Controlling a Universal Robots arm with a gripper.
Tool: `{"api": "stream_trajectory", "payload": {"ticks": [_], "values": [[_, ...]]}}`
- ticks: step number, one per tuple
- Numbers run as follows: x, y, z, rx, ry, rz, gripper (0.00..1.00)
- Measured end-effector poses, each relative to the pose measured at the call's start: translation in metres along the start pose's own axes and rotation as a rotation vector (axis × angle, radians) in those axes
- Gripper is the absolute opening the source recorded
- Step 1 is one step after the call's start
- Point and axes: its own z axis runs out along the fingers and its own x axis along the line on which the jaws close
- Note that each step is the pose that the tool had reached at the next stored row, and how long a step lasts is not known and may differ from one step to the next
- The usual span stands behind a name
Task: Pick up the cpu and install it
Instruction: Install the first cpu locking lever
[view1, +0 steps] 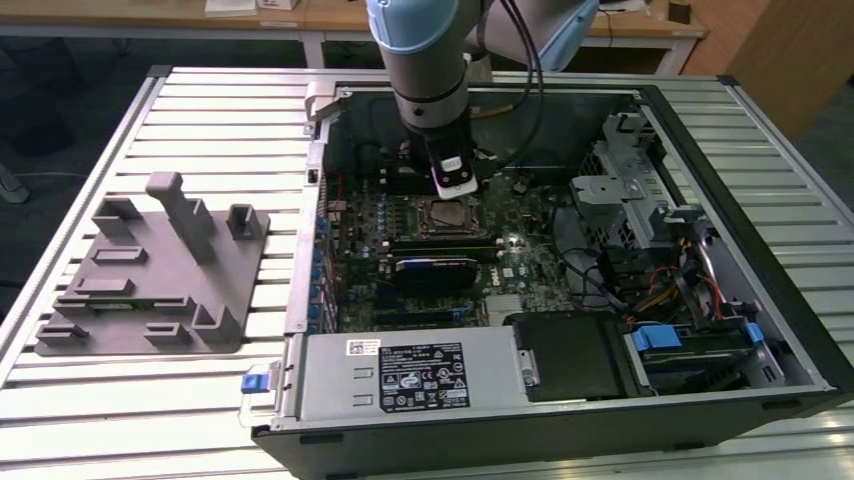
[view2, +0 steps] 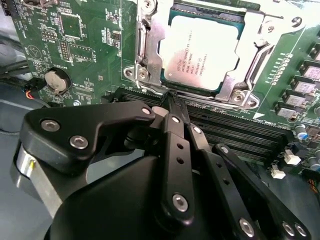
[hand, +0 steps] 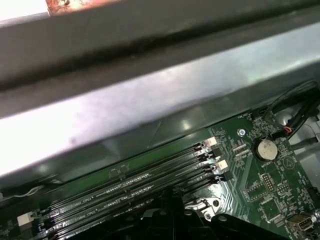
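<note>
The cpu (view2: 200, 50), a silvery-grey square chip, lies flat inside the metal-framed socket (view2: 145, 45) on the green motherboard (view2: 85, 45). In the exterior view the cpu (view1: 447, 213) sits in the middle of the board inside the open computer case. My gripper (view2: 172, 100) hovers just beside the socket's edge, over the black memory slots (view2: 235, 130). Its black fingers are shut together with nothing between them. In the exterior view the gripper (view1: 454, 188) hangs just behind the socket.
A grey plastic holder block (view1: 154, 270) with upright posts stands on the slatted table at the exterior view's left. The case wall (hand: 150, 100) rises close behind the memory slots (hand: 125, 185). A coin battery (hand: 266, 148), drive cages (view1: 641, 190) and power supply (view1: 414, 375) surround the board.
</note>
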Motion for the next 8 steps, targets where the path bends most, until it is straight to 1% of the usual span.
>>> {"api": "stream_trajectory", "payload": {"ticks": [8], "values": [[-0.0061,0.0001,0.0008,-0.0018,0.0006,0.001,0.11]]}}
